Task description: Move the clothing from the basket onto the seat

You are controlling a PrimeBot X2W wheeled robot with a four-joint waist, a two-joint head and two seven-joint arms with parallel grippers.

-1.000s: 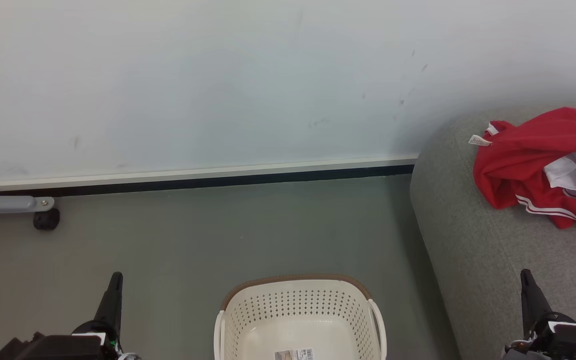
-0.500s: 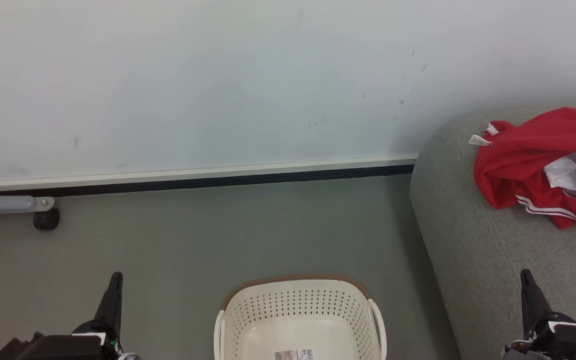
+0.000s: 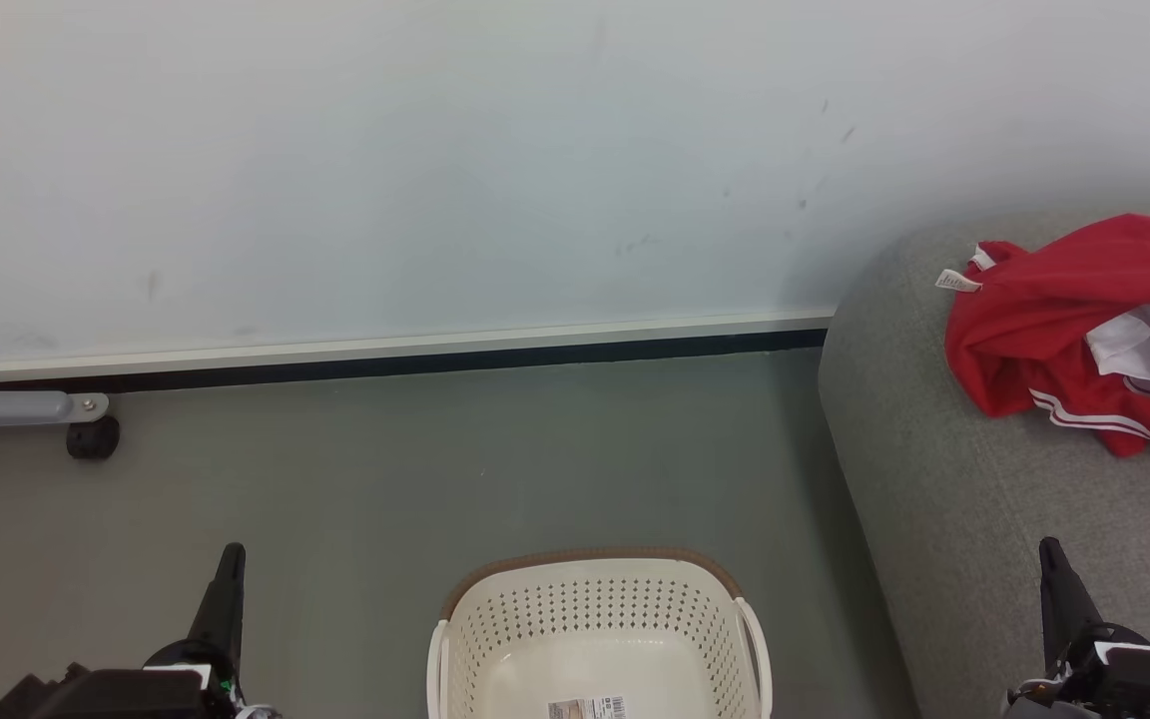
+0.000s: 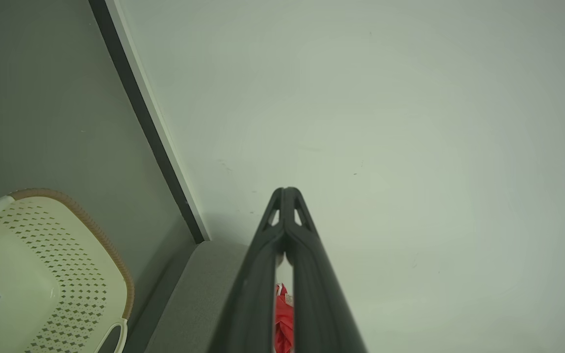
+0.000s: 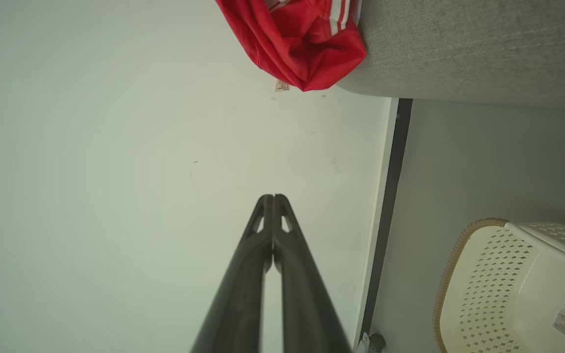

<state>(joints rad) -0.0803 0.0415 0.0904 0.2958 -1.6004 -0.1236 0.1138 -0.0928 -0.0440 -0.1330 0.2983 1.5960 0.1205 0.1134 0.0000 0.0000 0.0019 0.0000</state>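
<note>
**Left claw** [image 3: 233, 551]: 2 long dark fingers pressed together, holding nothing, poised over the grey floor [image 3: 415, 469].

**Right claw** [image 3: 1050, 547]: likewise closed and empty, above the large grey fabric-upholstered seat [image 3: 934, 499].

**Between them:** the cream-white perforated plastic basket [image 3: 590, 555] with brown rim has a label [image 3: 587, 708] on its base and no fabric visible. Its near end is out of frame.

**Clothing:** the bright red jersey-style clothing [image 3: 1054, 330] lies crumpled on the seat, close to its rounded corner by the wall.

**Risk:** from the right wrist, a fold appears to overhang that edge, so a nudge could slide it off. Any garment in the unseen basket end would be missed.
</note>
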